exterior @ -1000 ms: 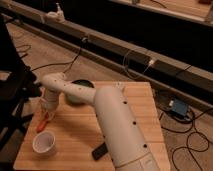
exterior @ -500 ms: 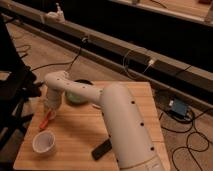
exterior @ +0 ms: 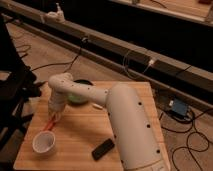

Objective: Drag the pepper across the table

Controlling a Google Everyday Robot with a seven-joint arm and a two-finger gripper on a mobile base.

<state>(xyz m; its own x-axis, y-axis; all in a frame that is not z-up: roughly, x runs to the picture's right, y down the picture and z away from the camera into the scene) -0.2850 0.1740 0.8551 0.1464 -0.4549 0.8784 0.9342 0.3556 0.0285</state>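
The pepper (exterior: 49,123), a slender red-orange chili, lies on the light wooden table (exterior: 80,135) near its left edge, just above the white cup (exterior: 43,142). My gripper (exterior: 54,116) comes down from the white arm (exterior: 120,115) onto the pepper's upper end and is shut on it. The pepper's lower tip points toward the cup's rim. The fingertips themselves are in view.
A dark bowl with a green inside (exterior: 79,96) stands at the table's back, partly behind the arm. A black phone-like block (exterior: 103,149) lies near the front. A small white piece (exterior: 98,106) lies by the arm. Cables and a blue box (exterior: 178,109) lie on the floor to the right.
The gripper and the pepper have shifted a little to the right and toward the table's front, away from the left edge. The cup and black block stay put.
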